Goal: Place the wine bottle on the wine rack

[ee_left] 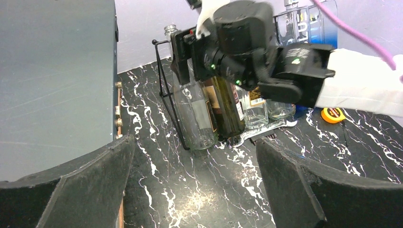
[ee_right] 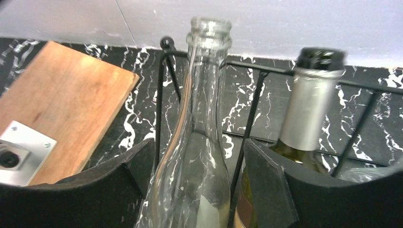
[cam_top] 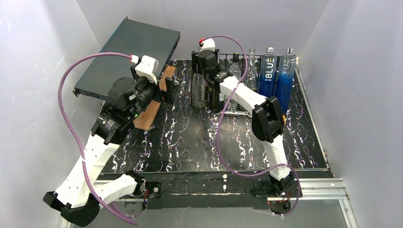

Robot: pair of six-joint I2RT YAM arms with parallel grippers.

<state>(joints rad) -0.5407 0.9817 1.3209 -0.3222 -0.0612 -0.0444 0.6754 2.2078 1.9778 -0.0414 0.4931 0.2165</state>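
The black table top is glossy, veined with white and violet like marble. At its far left corner a large dark grey flat metal box lies tilted, one end raised above the surface. Along the far edge stands the low black wine rack of thin wire, its upright bars dividing it into slots.

A flat brown wooden board with a small square metal plate screwed to it lies by the box.

Two tall blue glass bottles fill the right-hand slots; one reads "BLU" in white capitals, with smaller lettering too fine to read.

The clear, empty glass wine bottle stands upright in the rack's leftmost slot, long-necked with a thick lip. Beside it is a dark bottle with a silver foil neck and black cap; its paper label is unreadable.

The right gripper has its black jaws parted to either side of the clear bottle, a gap showing on one side, not clamping it. The left gripper hangs by the grey box, its jaws spread wide with nothing between them.

A small round orange tape measure lies in front of the rack.
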